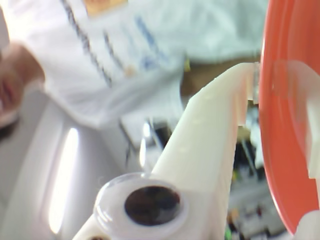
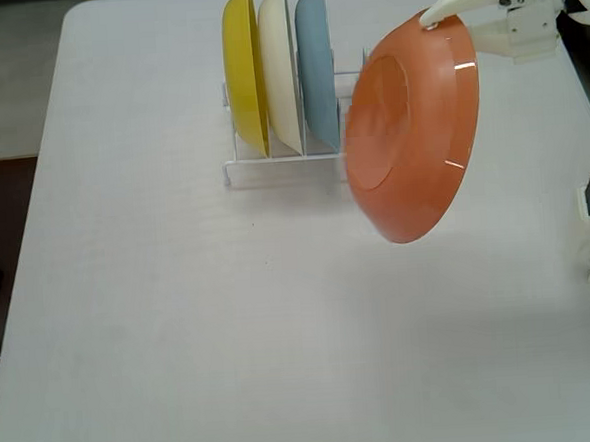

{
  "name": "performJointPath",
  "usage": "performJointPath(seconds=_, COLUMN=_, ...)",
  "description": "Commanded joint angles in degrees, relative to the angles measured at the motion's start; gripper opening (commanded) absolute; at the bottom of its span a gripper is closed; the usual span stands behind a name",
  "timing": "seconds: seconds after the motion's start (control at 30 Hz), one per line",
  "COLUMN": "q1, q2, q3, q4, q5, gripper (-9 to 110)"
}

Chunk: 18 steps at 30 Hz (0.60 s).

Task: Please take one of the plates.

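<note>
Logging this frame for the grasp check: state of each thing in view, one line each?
Orange plate: out of the rack, held off the table by its top rim, tilted.
Gripper: shut on the orange plate's rim.
Yellow plate: upright in the rack.
White plate: upright in the rack, between yellow and blue.
Blue plate: upright in the rack.
Rack: on the table, three plates in it.

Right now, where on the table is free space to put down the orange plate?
The table is bare in front of the rack and to its left in the fixed view. It is crowded at the rack, which holds yellow, cream and blue plates. The fingers hold the orange plate by its rim.
</note>
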Motion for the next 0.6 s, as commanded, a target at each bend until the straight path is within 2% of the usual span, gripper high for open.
performJointPath(seconds=0.0, q1=-2.9, q2=0.44, q3=-0.62, q4=-7.73, q5=-1.85, gripper=0)
performJointPath(seconds=0.57, q1=-9.93, q2=-10.2, q3=-0.62, q4=-30.5, q5=-5.27, gripper=0)
